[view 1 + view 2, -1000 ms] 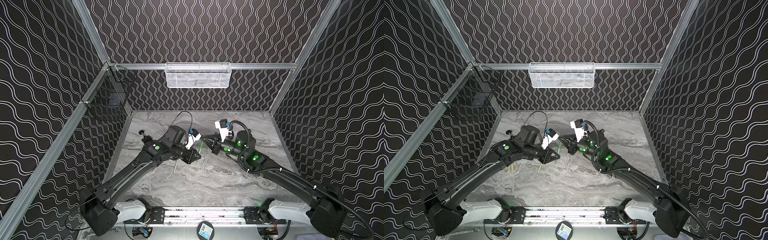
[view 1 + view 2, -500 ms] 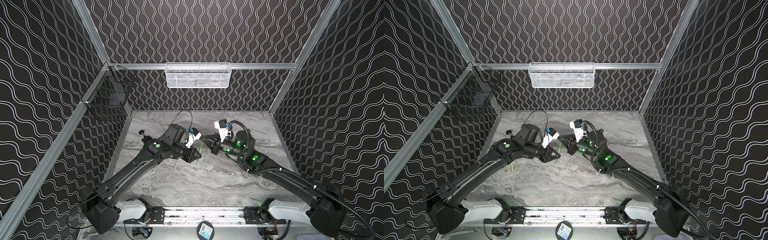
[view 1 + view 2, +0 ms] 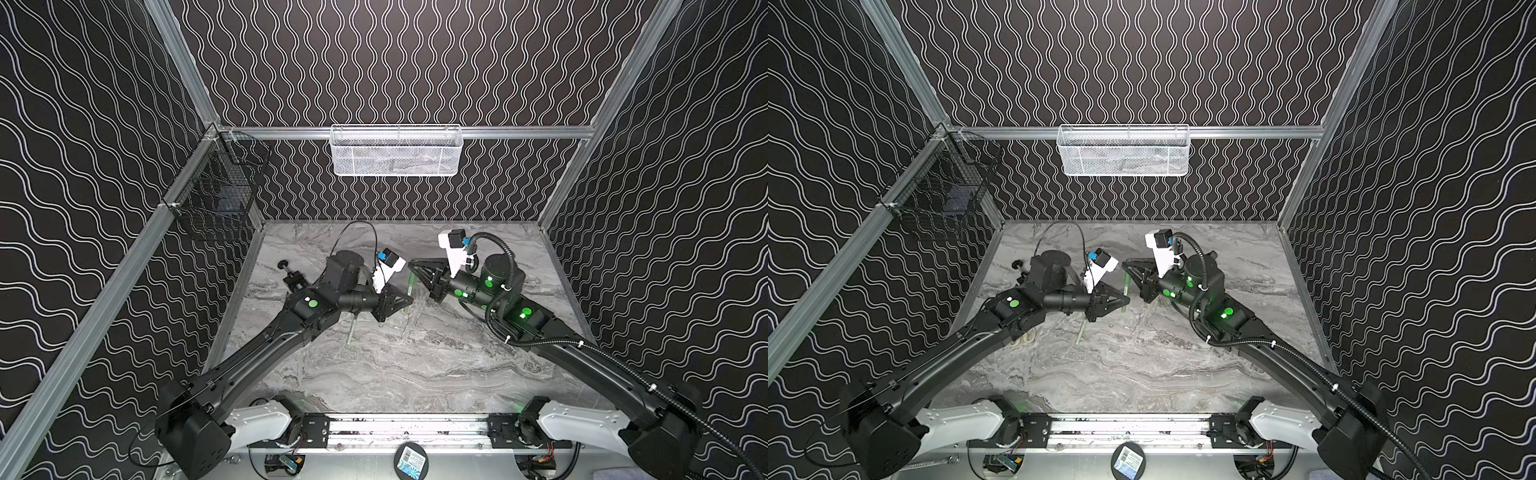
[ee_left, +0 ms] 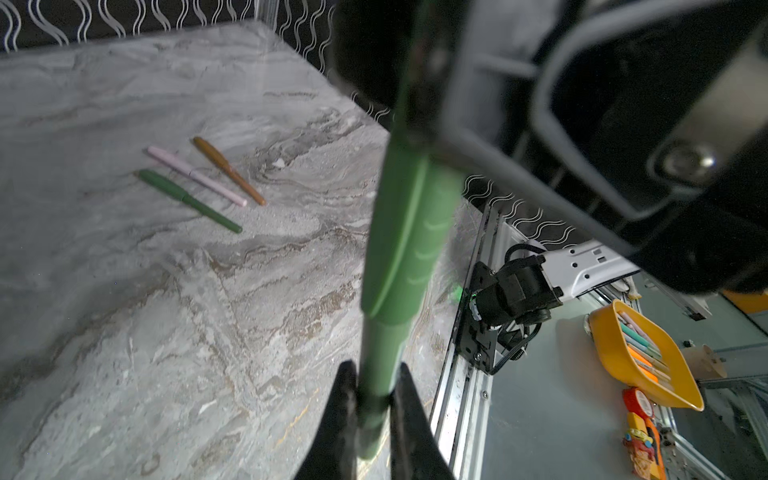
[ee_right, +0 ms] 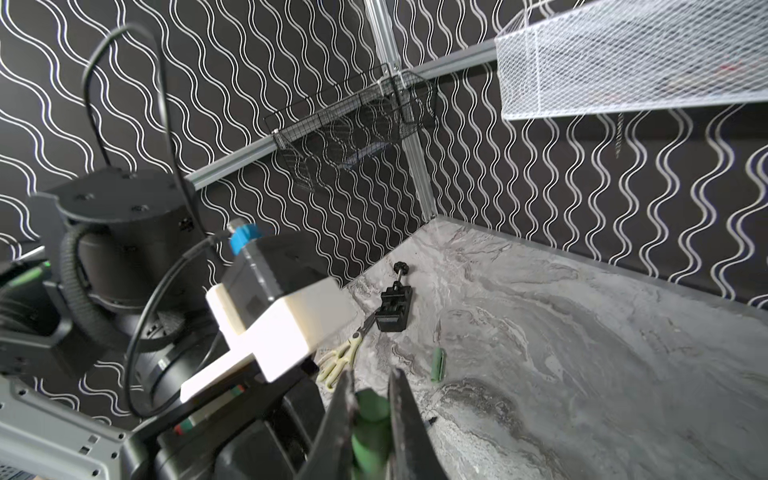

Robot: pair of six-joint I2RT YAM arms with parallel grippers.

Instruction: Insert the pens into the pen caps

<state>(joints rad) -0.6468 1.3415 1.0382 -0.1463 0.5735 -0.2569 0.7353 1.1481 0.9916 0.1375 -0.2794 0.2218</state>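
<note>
A green pen (image 4: 380,353) stands nearly upright between both grippers above the middle of the table, also seen as the green pen (image 3: 409,286) (image 3: 1124,286) in both top views. Its green pen cap (image 4: 409,232) sits over the pen's upper end. My left gripper (image 4: 374,374) (image 3: 409,301) is shut on the pen's lower barrel. My right gripper (image 5: 370,378) (image 3: 411,266) has its fingers close against the cap (image 5: 372,415). Three capped pens, green (image 4: 189,200), pink (image 4: 195,176) and brown (image 4: 228,170), lie side by side on the table. A loose green cap (image 5: 437,364) and a pale green pen (image 3: 351,330) lie apart.
A small black vise (image 5: 392,305) (image 3: 293,278) and pale scissors (image 5: 338,361) lie at the left near the wall. A white mesh basket (image 3: 397,151) hangs on the back wall and a black wire basket (image 3: 216,195) on the left wall.
Both grippers have stayed tip to tip around the green pen. Both wrists have shifted slightly.
</note>
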